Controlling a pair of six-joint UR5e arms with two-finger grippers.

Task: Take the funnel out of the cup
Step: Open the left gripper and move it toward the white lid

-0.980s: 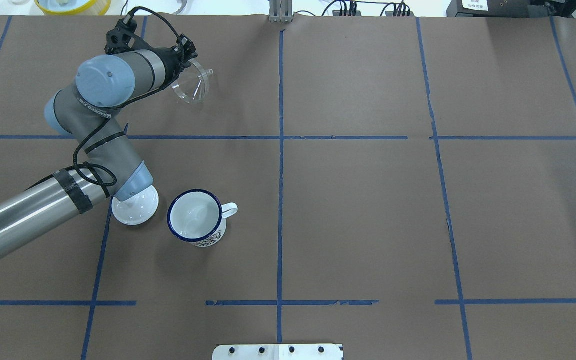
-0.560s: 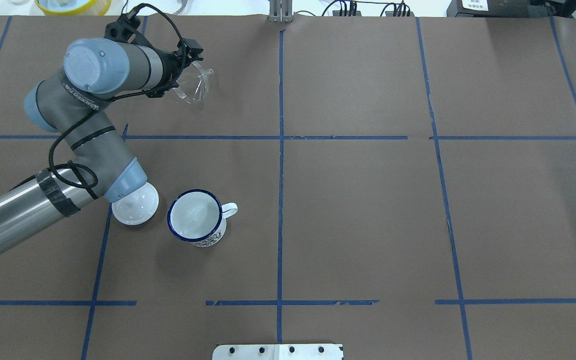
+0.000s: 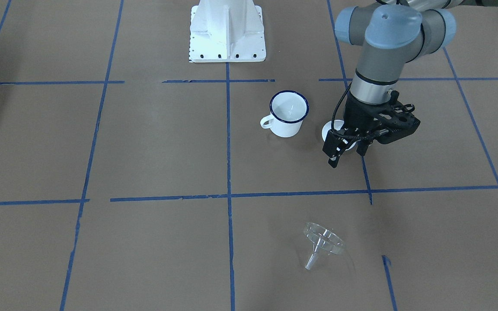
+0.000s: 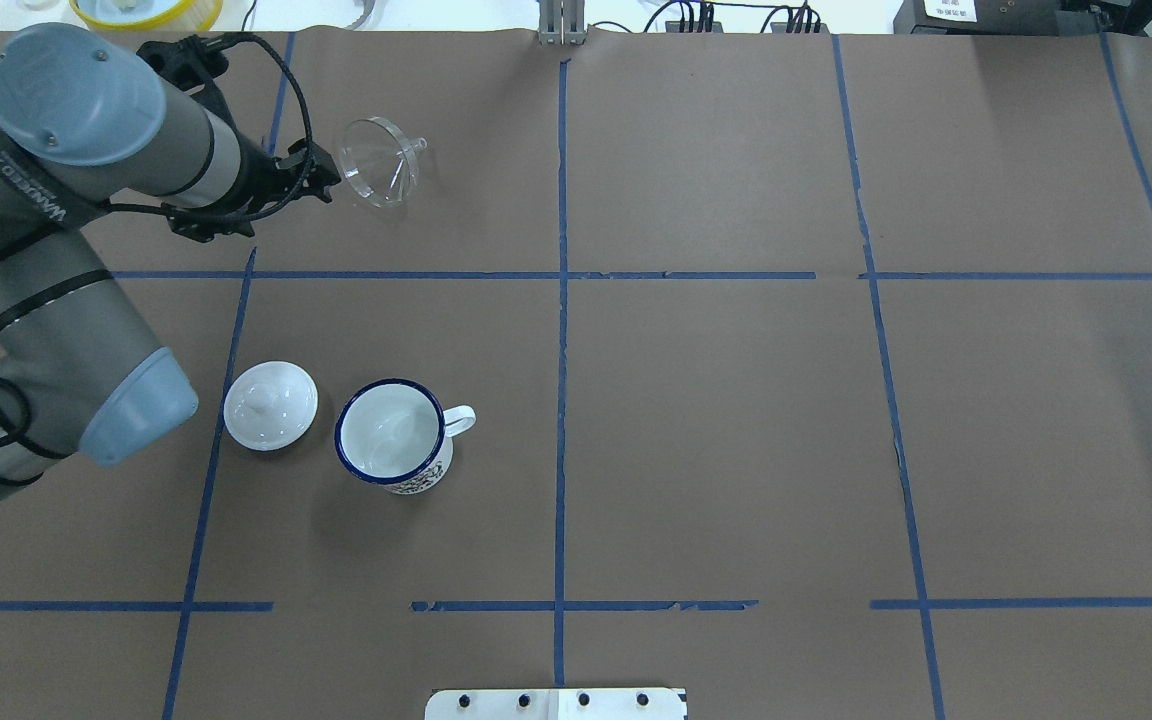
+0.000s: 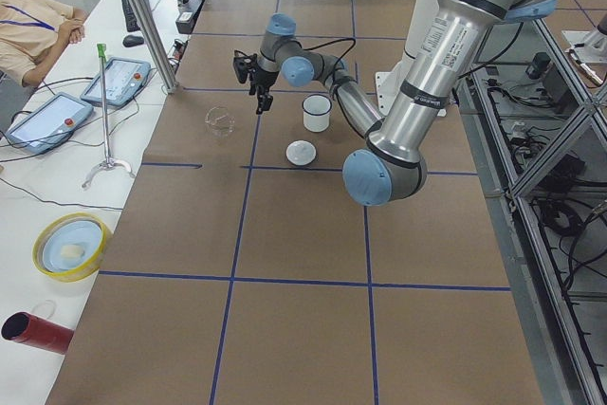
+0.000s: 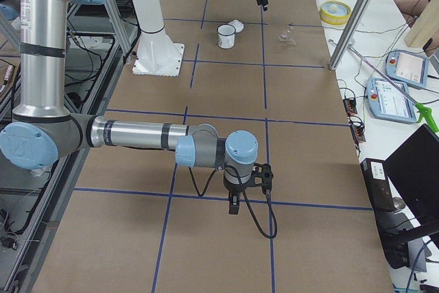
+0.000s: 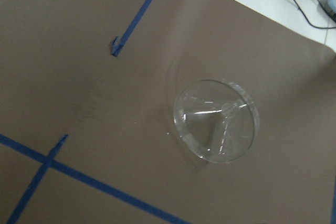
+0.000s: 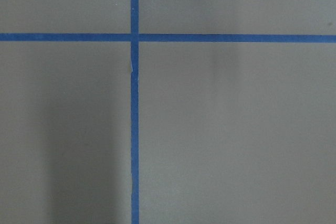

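Note:
The clear funnel (image 4: 381, 170) lies on its side on the brown paper at the far left, also in the front view (image 3: 322, 242) and the left wrist view (image 7: 216, 120). The white cup (image 4: 391, 435) with the blue rim stands upright and empty, handle to the right; it also shows in the front view (image 3: 288, 113). My left gripper (image 4: 321, 178) is open and empty, raised just left of the funnel and apart from it; the front view (image 3: 346, 157) shows its jaws spread. My right gripper (image 6: 233, 205) shows only in the exterior right view, over bare table; it is open and empty.
A white domed lid (image 4: 270, 404) with a knob lies just left of the cup. The white robot base plate (image 3: 227, 30) stands at the near edge. A yellow dish (image 4: 146, 10) sits beyond the far table edge.
My left gripper has let go of the funnel and drawn back to the left and up. The funnel stays lying on the table. The lid, earlier half hidden by the arm, now shows fully.

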